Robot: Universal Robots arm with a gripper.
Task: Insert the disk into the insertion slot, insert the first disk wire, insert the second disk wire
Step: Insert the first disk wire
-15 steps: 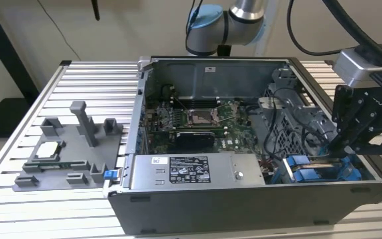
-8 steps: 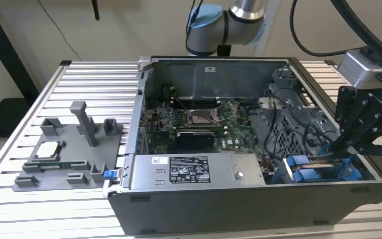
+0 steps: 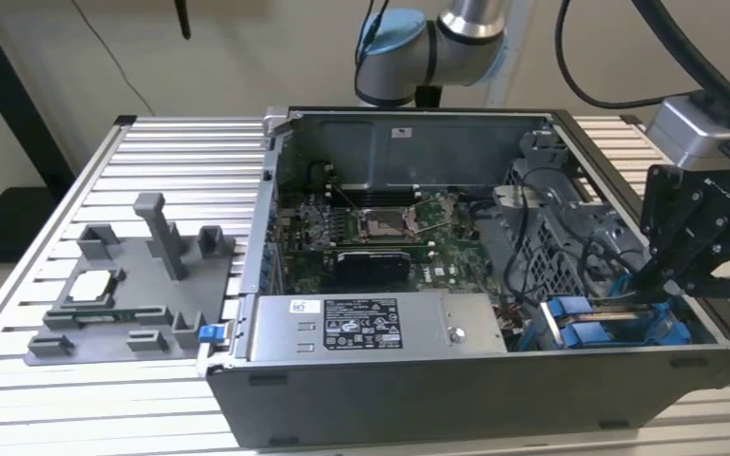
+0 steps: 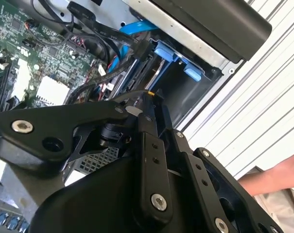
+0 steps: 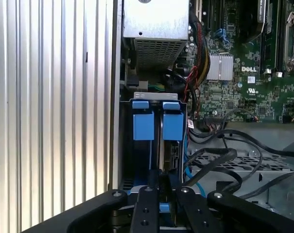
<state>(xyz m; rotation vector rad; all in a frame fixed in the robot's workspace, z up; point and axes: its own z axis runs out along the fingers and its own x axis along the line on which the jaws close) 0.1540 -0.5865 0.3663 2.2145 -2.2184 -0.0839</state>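
Gripper [image 5: 160,177] sits low in the corner of the case [image 3: 467,408], fingers pinched nearly together on the end of a black cable, beside the disk [image 5: 170,150], which is standing edge-on in its blue carrier, already in the insertion slot [image 5: 155,96].

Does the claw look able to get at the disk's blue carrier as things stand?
Probably yes. The claw is right at the blue carrier in the insertion slot, and the other black cables lie beside it, not across the way.
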